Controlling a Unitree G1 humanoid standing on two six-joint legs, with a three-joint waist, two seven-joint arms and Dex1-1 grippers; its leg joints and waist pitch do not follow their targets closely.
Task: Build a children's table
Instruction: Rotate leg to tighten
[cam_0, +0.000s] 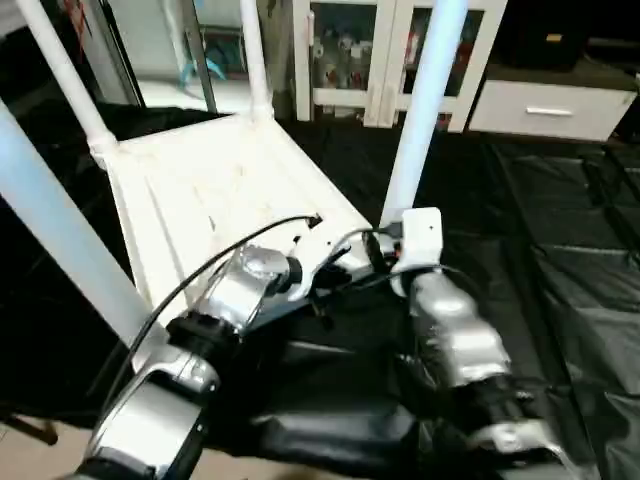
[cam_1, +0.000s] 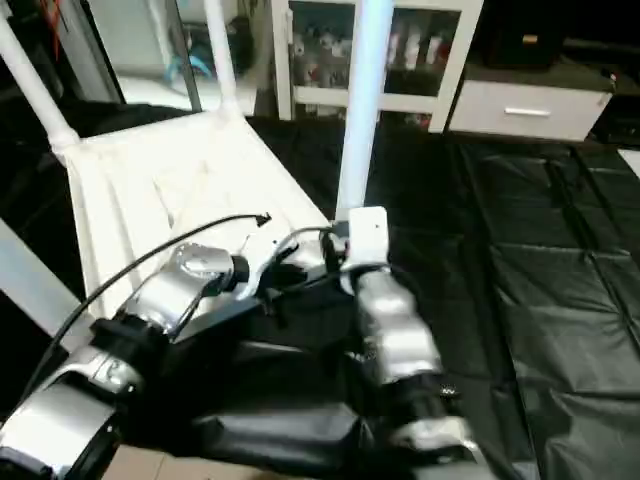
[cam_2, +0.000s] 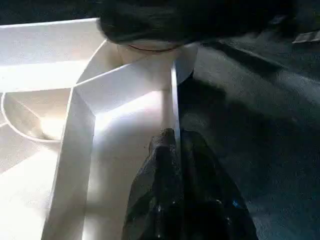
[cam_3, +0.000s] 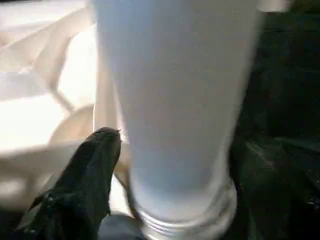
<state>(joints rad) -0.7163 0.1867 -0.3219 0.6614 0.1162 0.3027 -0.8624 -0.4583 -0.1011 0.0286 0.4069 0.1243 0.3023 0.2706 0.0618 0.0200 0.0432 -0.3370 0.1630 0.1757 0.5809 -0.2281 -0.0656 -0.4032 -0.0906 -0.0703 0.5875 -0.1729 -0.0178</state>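
upside down on black sheeting, the table top (cam_0: 220, 195) carries upright legs. left gripper (cam_2: 172, 150) pinches its edge rib; right gripper (cam_3: 165, 165) fingers stand wide around the near leg (cam_0: 420, 120). best regrip low, twist squarely.

Black sheeting (cam_0: 560, 250) covers the floor, creased and shiny. At the back stands a white cabinet (cam_0: 345, 60) with glass doors, small items dim behind them. Beside it sits a low white drawer unit (cam_0: 550, 108) with a metal handle.
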